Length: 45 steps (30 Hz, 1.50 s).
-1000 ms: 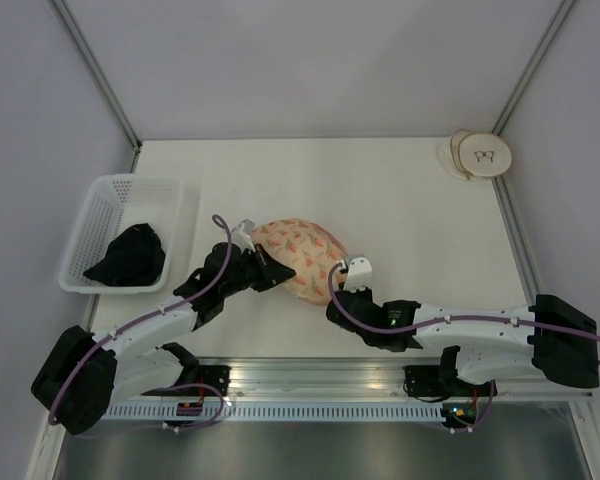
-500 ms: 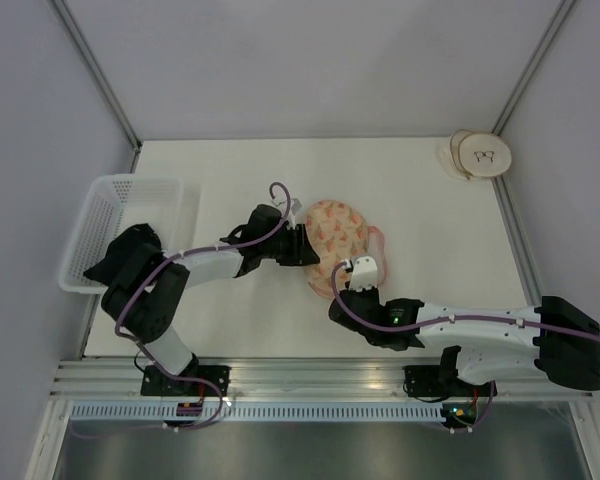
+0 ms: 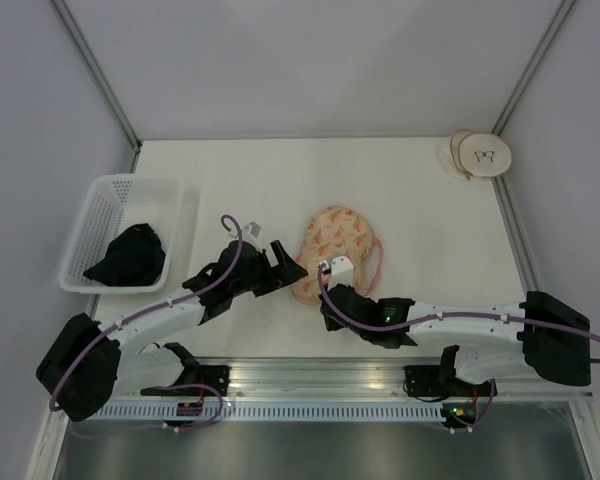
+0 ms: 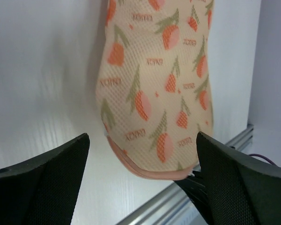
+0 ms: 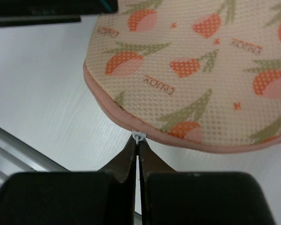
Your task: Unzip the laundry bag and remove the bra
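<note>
While the laundry bag lies on the bench between both arms, right pincer is clamped tight on its zip pull at the near rim; left pincer spread wide, bag's end just ahead.

Left gripper spread wide, right gripper pinched closed

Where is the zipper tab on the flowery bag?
In the right wrist view, the zipper tab sits at the near edge of the laundry bag, pinched by the right tool.
</note>
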{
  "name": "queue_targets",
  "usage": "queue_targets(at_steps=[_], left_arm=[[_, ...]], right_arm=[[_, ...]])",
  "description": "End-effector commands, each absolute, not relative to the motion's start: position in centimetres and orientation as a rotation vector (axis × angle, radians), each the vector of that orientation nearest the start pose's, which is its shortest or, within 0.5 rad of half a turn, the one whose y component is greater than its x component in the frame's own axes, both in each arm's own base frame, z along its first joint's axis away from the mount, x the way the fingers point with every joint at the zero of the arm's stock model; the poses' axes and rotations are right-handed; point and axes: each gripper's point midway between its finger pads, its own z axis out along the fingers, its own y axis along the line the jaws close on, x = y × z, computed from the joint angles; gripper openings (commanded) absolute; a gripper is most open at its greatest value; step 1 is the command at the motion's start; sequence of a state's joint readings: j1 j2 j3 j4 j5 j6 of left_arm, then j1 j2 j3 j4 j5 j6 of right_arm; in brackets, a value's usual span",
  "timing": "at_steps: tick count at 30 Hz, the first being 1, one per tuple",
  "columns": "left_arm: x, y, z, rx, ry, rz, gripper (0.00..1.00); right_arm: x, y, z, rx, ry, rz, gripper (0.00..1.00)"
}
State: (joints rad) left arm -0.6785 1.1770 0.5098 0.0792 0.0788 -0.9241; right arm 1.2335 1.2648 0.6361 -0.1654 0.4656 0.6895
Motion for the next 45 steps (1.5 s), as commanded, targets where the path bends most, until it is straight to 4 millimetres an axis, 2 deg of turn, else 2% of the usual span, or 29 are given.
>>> queue_targets(at_steps=[1,2,6,8,11,12,13,14,18,19,20,24,27,30,31,36,37,39,40,41,42,43,44,45], left_arm=[[21.4,-25.2,9.1,-0.455,2.348,-1.062,0.98],[21.1,-26.0,9.7,-0.476,2.331,-1.149,0.98],[18.9,-27.6,8.8,-0.504,2.395,-1.225,0.99],[18.6,-28.0,8.6,-0.53,2.407,-1.226,0.99],[18.8,-27.9,7.7,-0.587,2.395,-1.208,0.89],[19.2,-28.1,7.8,-0.586,2.368,-1.225,0.75],[19.3,-28.2,7.8,-0.596,2.363,-1.229,0.66],[19.6,-28.2,7.6,-0.604,2.358,-1.217,0.49],[20.6,-28.3,7.9,-0.606,2.341,-1.168,0.15],[20.5,-28.1,7.6,-0.6,2.363,-1.14,0.11],[21.3,-28.0,8.0,-0.609,2.336,-1.116,0.02],[22.0,-27.1,8.3,-0.578,2.332,-1.067,0.02],[22.4,-26.1,8.6,-0.533,2.324,-1.032,0.02],[22.8,-25.2,8.8,-0.435,2.328,-0.98,0.02],[22.5,-25.3,8.9,-0.404,2.351,-0.99,0.02],[23.9,-24.0,9.1,-0.306,2.355,-0.962,0.02],[24.3,-24.5,9.9,-0.265,2.348,-0.995,0.02],[25.5,-24.4,9.6,-0.181,2.357,-0.969,0.02],[26.6,-25.1,10.8,-0.137,2.333,-0.986,0.02],[27.5,-25.4,11.1,-0.111,2.326,-0.982,0.02],[28.3,-25.8,9.7,-0.059,2.357,-0.955,0.02],[29.4,-27.3,11.2,0.001,2.322,-1.014,0.02],[30.2,-27.9,11.0,0.025,2.319,-1.024,0.02],[30.9,-28.4,9.5,0.023,2.356,-1.015,0.07]], right_arm=[[15.3,32.0,8.6,-0.489,2.219,0.643,0.0],[15.4,32.6,8.8,-0.492,2.204,0.672,0.0],[15.4,33.2,8.7,-0.501,2.193,0.713,0.0],[15.7,33.3,8.8,-0.492,2.184,0.727,0.01],[15.4,33.7,8.7,-0.513,2.185,0.752,0.0],[15.3,33.8,8.5,-0.52,2.188,0.755,0.0],[15.2,33.9,8.4,-0.528,2.194,0.759,0.0],[15.1,33.8,8.3,-0.532,2.198,0.758,0.0],[14.9,33.1,7.9,-0.545,2.221,0.727,0.0],[14.9,32.7,7.6,-0.546,2.233,0.708,0.0],[14.9,32.5,7.6,-0.542,2.238,0.7,0.0],[15.0,30.6,6.4,-0.517,2.301,0.583,0.0],[15.4,27.3,4.5,-0.453,2.387,0.386,0.0],[16.2,25.2,3.6,-0.367,2.427,0.302,0.0],[17.0,24.3,3.7,-0.309,2.429,0.276,0.0],[19.3,21.0,4.3,-0.147,2.401,0.153,0.0],[19.8,20.7,4.5,-0.13,2.392,0.147,0.01],[20.3,20.8,5.0,-0.133,2.376,0.154,0.0],[20.3,21.0,5.1,-0.161,2.373,0.162,0.01],[20.2,21.3,5.2,-0.173,2.373,0.179,0.01],[20.4,21.9,5.4,-0.177,2.361,0.213,0.01],[20.2,22.3,5.4,-0.204,2.367,0.241,0.0],[20.1,22.6,5.3,-0.206,2.368,0.258,0.01],[20.2,23.1,5.4,-0.206,2.362,0.288,0.01]])
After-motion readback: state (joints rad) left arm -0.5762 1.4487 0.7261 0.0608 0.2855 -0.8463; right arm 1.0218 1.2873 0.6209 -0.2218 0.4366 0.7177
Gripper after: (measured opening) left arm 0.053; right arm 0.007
